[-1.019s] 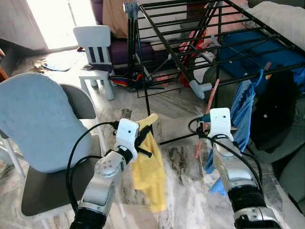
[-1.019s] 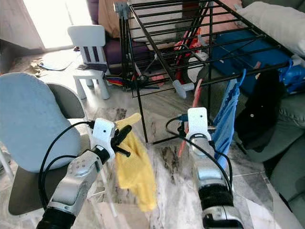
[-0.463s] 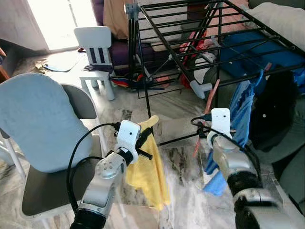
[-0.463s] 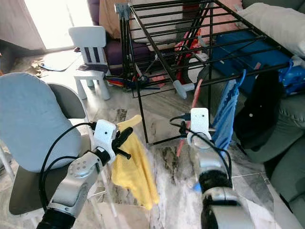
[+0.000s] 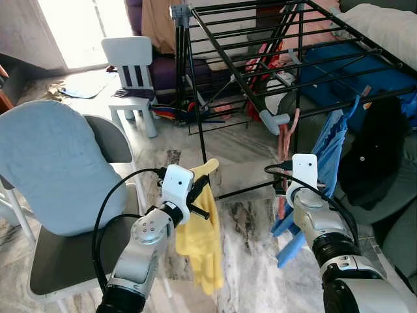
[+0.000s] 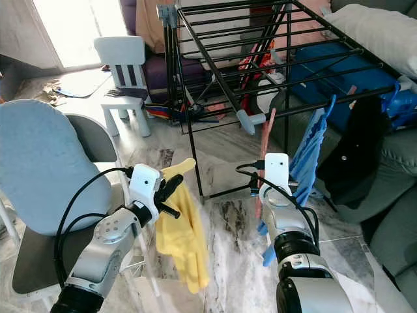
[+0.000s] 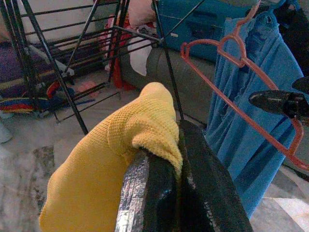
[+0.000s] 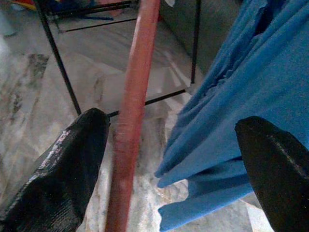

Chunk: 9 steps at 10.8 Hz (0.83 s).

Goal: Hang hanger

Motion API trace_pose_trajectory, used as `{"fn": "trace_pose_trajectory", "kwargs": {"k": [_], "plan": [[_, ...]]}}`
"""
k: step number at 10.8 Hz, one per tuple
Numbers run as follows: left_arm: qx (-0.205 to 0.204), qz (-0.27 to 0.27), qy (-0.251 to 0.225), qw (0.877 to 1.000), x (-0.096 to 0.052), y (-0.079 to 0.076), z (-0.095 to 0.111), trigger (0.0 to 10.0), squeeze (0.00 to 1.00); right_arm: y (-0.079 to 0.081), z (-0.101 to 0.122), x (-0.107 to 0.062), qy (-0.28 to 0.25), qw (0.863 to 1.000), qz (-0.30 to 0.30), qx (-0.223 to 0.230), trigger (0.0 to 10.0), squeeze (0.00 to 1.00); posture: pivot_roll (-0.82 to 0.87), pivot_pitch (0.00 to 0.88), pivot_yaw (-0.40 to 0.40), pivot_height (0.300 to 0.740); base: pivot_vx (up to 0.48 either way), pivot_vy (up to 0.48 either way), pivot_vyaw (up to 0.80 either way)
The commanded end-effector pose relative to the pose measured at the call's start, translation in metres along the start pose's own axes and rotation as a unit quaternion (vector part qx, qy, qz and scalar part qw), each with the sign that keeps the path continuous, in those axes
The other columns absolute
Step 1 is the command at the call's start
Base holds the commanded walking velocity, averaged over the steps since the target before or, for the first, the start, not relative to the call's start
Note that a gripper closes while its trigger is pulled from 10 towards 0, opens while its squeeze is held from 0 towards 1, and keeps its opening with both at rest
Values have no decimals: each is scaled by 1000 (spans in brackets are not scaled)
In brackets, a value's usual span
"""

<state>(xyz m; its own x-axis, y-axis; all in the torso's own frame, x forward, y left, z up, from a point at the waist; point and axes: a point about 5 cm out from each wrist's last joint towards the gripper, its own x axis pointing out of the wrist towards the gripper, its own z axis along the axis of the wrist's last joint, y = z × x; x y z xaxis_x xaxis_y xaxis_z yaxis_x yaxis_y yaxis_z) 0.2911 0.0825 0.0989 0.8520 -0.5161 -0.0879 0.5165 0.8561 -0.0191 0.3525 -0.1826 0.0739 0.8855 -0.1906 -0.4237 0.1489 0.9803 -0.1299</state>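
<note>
**Red hanger at the drying rack, right fingers spread beside it**

Head views: the black metal drying rack stands ahead. The thin red plastic hanger beside a blue cloth garment hangs at the rack's near rail.

Left wrist view: the left gripper is clamped on a yellow knitted cloth.

Right wrist view: the right gripper is wide open, the hanger just beside one finger, below the rack.

You get strong daylight from the doorway at upper left, blown out to white glare. The head views stay sharp; the red hanger close to the right wrist camera blurs.
</note>
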Motion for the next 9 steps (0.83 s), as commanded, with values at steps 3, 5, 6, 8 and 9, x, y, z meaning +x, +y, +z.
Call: {"fn": "trace_pose_trajectory", "kwargs": {"k": [3, 5, 6, 8, 9], "plan": [[10, -8, -13, 1000, 3, -2, 8, 10000, 0, 0, 14, 5, -8, 1000, 19, 10, 10000, 0, -180, 0, 13, 740, 0, 0, 0], [11, -5, -11, 1000, 3, -1, 8, 10000, 0, -1, 19, 8, -6, 999, 31, 2, 6863, 0, -179, 0, 11, 740, 0, 0, 0], [10, -6, -11, 1000, 3, -2, 7, 10000, 0, -3, 21, 9, -7, 1000, 28, 3, 588, 0, -178, 0, 11, 740, 0, 0, 0], [11, -7, -6, 1000, 2, -2, 6, 10000, 0, -10, 24, 10, -8, 1000, 18, 8, 0, 0, -178, 0, 14, 740, 0, 0, 0], [12, -7, -5, 1000, 2, -2, 5, 10000, 0, -11, 24, 11, -7, 1000, 17, 9, 0, 0, -177, 0, 15, 740, 0, 0, 0]]}}
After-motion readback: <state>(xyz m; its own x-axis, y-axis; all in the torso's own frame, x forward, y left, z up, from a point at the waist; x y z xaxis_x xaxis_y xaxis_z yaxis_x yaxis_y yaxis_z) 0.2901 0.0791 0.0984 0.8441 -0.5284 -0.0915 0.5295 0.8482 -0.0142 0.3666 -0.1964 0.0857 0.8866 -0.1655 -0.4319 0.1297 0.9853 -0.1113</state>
